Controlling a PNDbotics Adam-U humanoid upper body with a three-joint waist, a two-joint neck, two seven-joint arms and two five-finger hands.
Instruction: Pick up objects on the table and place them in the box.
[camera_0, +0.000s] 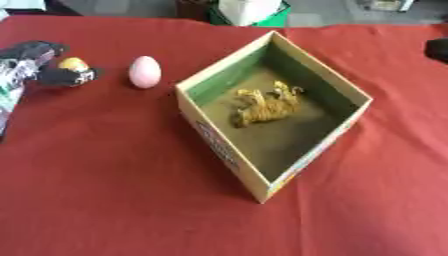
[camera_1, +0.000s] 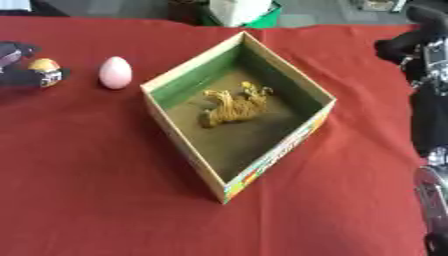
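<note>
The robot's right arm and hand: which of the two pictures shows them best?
The right eye view: the right hand and its arm run down the picture's right edge. Whether its fingers are open is unclear. The left eye view shows only a dark bit at its right edge.

Open cloth between pink egg (camera_0: 145, 71) and box (camera_0: 223, 150); box walls block sideways entry.

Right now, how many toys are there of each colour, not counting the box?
Pink: 1, the egg on the red cloth.
Yellow: 1, a small round thing between the left hand's open fingers.
Yellow-brown: 1, the tiger toy in the box.
Total: 3
</note>
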